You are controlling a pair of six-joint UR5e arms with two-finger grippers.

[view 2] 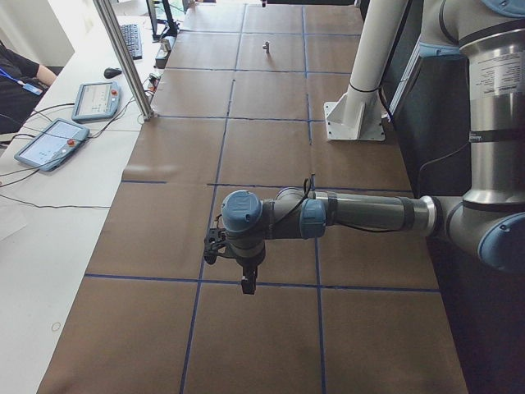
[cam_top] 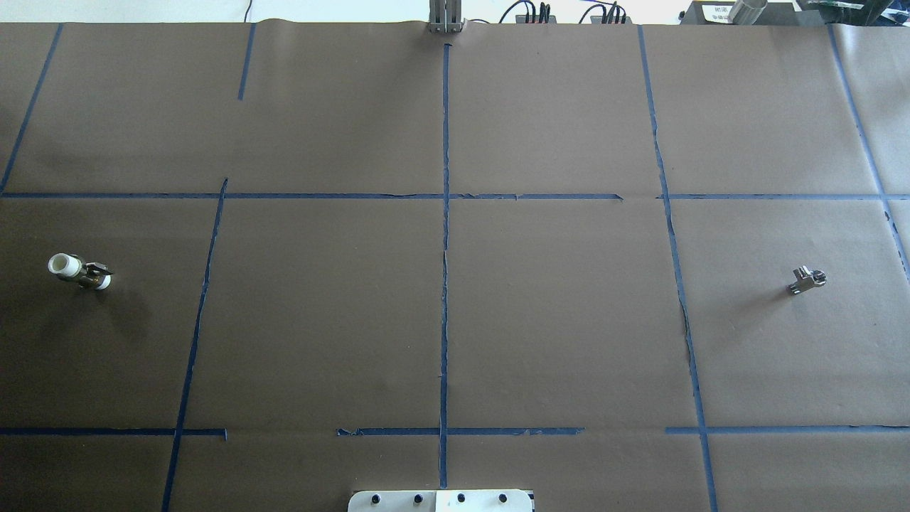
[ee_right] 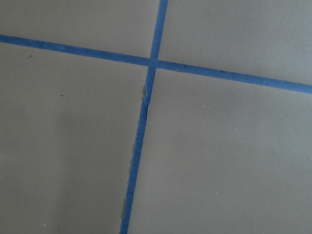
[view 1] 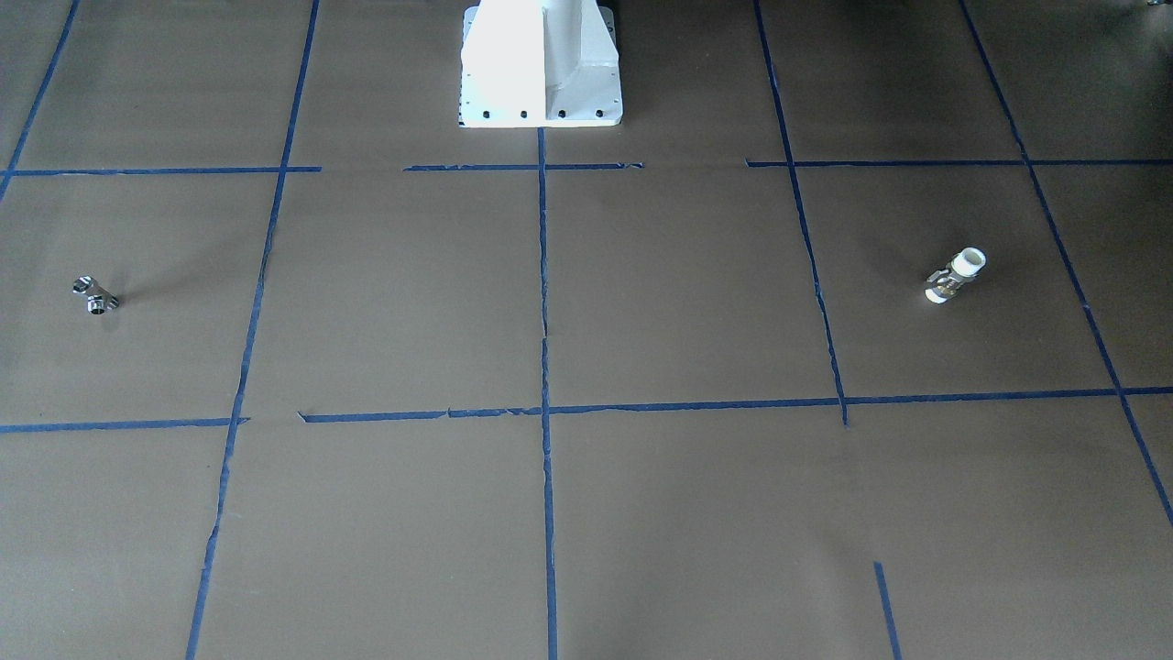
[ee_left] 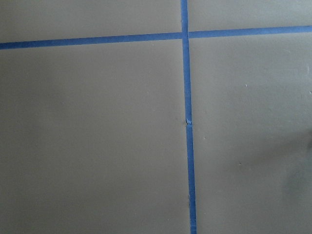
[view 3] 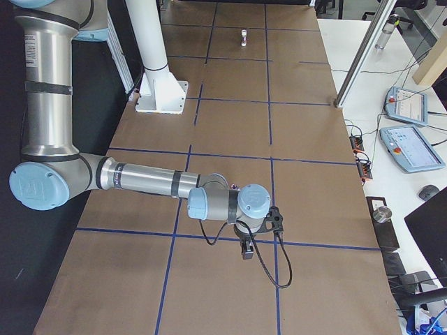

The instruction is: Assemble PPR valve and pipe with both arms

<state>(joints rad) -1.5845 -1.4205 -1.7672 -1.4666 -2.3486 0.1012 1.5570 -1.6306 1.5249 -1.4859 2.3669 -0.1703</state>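
The PPR valve, with white ends and a brass middle, lies on the brown table on my left side; it also shows in the overhead view and far off in the exterior right view. The chrome T-shaped pipe lies on my right side, also in the overhead view and far off in the exterior left view. My left gripper and right gripper point down above the table and show only in the side views. I cannot tell whether they are open or shut. Both wrist views show only paper and tape.
Blue tape lines divide the brown paper into squares. The white pedestal base stands at the robot's edge. A metal post and control tablets stand beyond the far edge.
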